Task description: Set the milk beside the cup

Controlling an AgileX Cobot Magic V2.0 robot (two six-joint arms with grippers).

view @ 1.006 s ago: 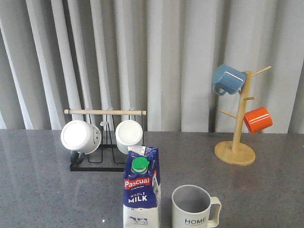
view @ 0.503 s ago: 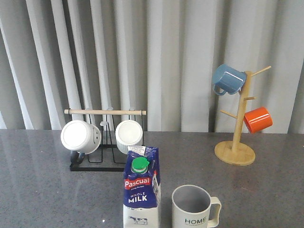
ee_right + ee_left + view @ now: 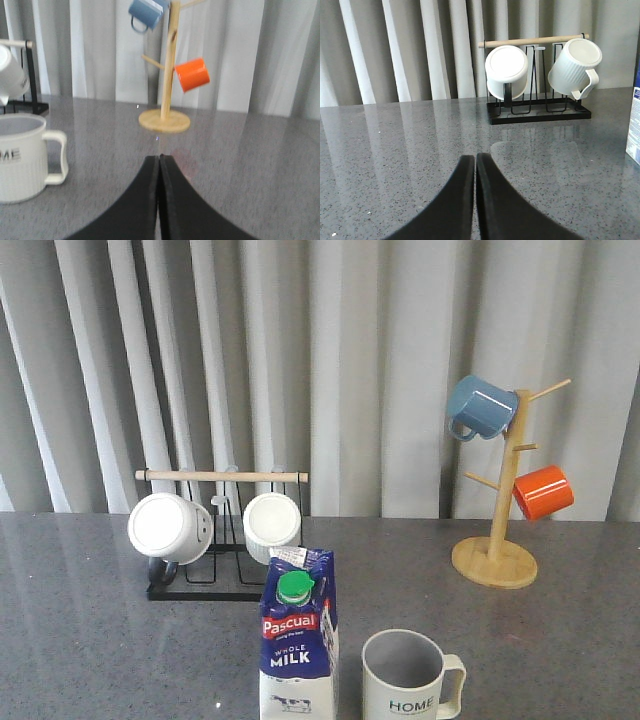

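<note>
**Milk stands by the cup**

The tall blue and white milk carton with a green cap stands upright on the grey speckled table, just beside the pale smooth "HOME" cup. The left gripper and right gripper each have their fingers pressed together, holding nothing.

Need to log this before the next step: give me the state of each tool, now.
Left tool: closed, holding nothing.
Right tool: closed, holding nothing.
</note>
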